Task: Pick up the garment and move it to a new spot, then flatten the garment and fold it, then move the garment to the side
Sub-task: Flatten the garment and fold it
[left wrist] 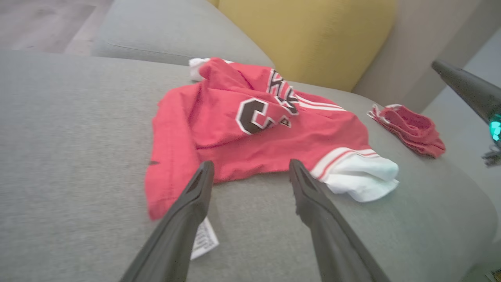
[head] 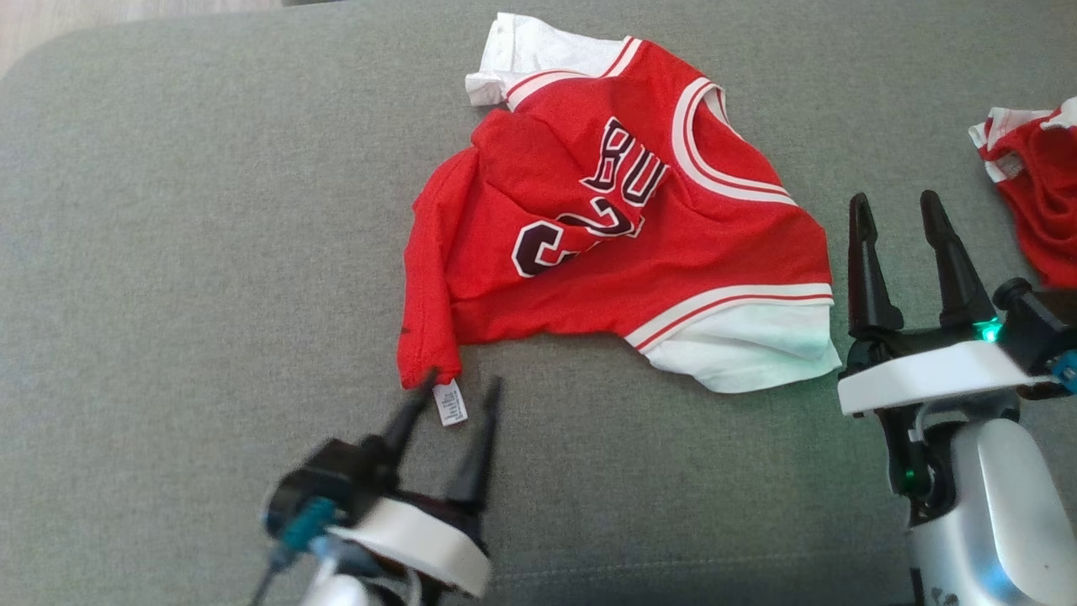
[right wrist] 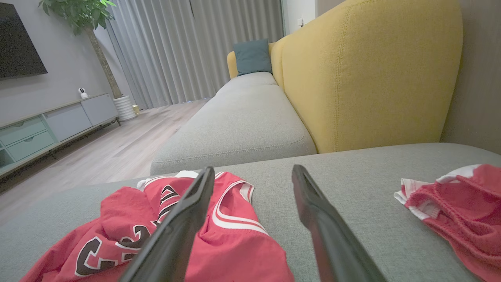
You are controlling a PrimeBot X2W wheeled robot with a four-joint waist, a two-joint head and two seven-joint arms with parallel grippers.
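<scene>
The garment [head: 606, 244], a red jersey with white trim and dark lettering, lies crumpled on the grey cushion [head: 168, 252]. Its white care tag [head: 450, 402] hangs off the near left corner. My left gripper [head: 463, 383] stands open at that corner, one fingertip above the red hem and the tag between the fingers. In the left wrist view the garment [left wrist: 254, 129] spreads just past my open left gripper [left wrist: 250, 168]. My right gripper [head: 896, 206] is open, hovering to the right of the garment's white hem. In the right wrist view the garment [right wrist: 235, 243] lies under and left of the open right gripper [right wrist: 252, 174].
A second red and white piece of clothing [head: 1039, 185] lies bunched at the right edge of the cushion. A yellow sofa back [right wrist: 372, 70] rises behind the cushion, with a wooden floor [right wrist: 109, 149] beyond the far left edge.
</scene>
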